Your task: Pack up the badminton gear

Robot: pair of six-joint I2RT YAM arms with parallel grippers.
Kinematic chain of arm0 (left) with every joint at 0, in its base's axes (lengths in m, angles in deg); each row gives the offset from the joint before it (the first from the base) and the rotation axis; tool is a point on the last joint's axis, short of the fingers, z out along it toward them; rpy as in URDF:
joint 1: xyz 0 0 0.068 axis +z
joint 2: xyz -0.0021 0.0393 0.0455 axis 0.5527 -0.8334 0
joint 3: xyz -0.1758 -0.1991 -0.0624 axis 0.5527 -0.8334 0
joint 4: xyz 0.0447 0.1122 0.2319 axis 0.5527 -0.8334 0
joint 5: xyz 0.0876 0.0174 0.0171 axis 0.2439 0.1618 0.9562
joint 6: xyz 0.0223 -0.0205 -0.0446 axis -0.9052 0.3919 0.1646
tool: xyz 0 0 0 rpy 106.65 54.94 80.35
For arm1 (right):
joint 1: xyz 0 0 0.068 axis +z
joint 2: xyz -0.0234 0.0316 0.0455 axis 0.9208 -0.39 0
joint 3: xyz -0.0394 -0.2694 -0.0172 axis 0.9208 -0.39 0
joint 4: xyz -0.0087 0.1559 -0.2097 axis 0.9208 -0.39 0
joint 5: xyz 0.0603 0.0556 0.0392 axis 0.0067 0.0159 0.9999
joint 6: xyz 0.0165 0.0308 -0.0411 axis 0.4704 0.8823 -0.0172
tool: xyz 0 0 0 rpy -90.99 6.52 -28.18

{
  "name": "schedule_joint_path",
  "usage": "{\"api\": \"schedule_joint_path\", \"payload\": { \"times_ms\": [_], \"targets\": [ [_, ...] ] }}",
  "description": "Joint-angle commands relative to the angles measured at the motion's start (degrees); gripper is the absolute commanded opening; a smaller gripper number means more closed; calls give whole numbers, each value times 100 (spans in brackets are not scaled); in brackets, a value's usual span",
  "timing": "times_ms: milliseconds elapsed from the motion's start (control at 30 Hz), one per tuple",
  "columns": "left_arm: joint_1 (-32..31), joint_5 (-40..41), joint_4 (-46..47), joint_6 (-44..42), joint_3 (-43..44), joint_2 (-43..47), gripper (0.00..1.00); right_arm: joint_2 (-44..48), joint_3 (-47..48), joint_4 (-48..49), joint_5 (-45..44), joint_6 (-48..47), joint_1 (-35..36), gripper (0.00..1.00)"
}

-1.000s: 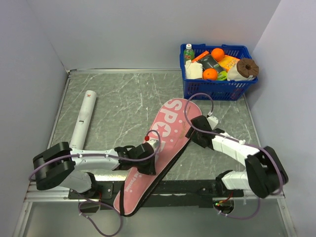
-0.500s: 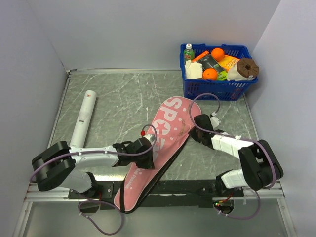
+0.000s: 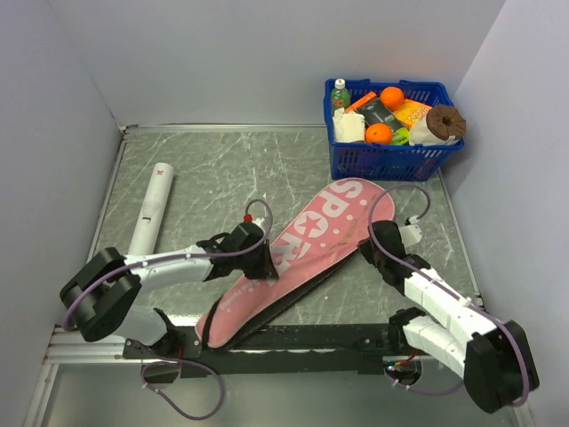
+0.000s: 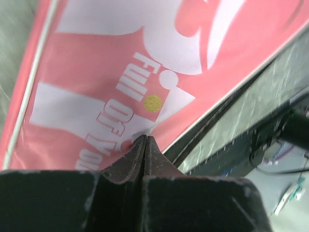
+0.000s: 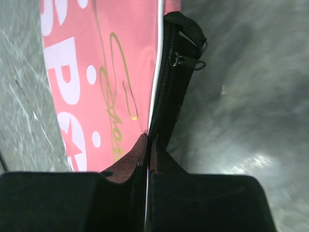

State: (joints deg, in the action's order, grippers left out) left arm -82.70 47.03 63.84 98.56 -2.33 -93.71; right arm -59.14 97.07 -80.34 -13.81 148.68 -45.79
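- Left claw [image 4: 146, 141]: its 2 fingers are pressed together, tips down on the pink bag [image 3: 307, 245] beside the words "Full Of Yo"; the rest of that line is hidden behind the fingers. A small pucker of cloth sits at the tips, so the claw looks to nip the fabric
- Right claw [image 5: 147, 141]: also pressed together, nipping the bag's right rim where white piping meets the black zip [image 5: 164, 92]; the fingers hide the exact bite
- The bag lies flat on the table [image 3: 222, 169], slanting from near left to far right, with "SPORT" on its wide far end; its narrow near end overlaps the rail at the arms' bases
- What the bag holds cannot be seen
- White tube [image 3: 149, 218] lies at the left, well apart from the bag, its near end hidden behind the left arm
- Blue basket [image 3: 391, 162] stands in the far right corner
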Motion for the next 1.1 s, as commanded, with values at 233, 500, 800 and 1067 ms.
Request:
{"api": "schedule_joint_path", "payload": {
  "times_ms": [233, 500, 800, 1067],
  "targets": [
    [1214, 1121, -597, -622, 390, -406, 1, 768, -496, -1301, -560, 931, 379, 0],
    [1899, 1095, -677, -886, 776, -529, 1, -338, 11, -529, -517, 828, 651, 0],
    [2418, 1051, -361, -737, 469, -222, 1, -2246, 1172, 0, -340, 492, 862, 0],
    [2331, 805, -44, -640, 223, 955, 2, -2239, 1288, -202, -428, 388, 1047, 23]
  ]
}}
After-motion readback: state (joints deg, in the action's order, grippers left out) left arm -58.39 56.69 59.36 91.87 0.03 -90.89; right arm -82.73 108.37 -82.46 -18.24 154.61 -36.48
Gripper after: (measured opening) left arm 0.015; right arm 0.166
